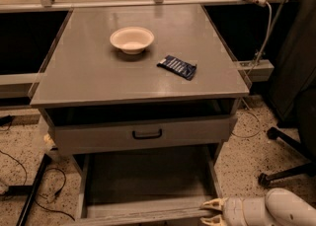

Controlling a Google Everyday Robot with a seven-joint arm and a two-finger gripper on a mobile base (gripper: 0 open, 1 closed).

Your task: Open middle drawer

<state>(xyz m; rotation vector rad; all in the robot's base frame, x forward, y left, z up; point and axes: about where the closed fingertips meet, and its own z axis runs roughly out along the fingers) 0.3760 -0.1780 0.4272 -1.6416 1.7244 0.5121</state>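
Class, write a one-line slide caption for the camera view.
Gripper at the front corner of the pulled-out middle drawer; bowl and blue packet on the cabinet top.

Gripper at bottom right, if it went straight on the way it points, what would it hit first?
The gripper points left at the front panel's right end on the pulled-out middle drawer, so that comes first; it may already touch, depth is unclear.
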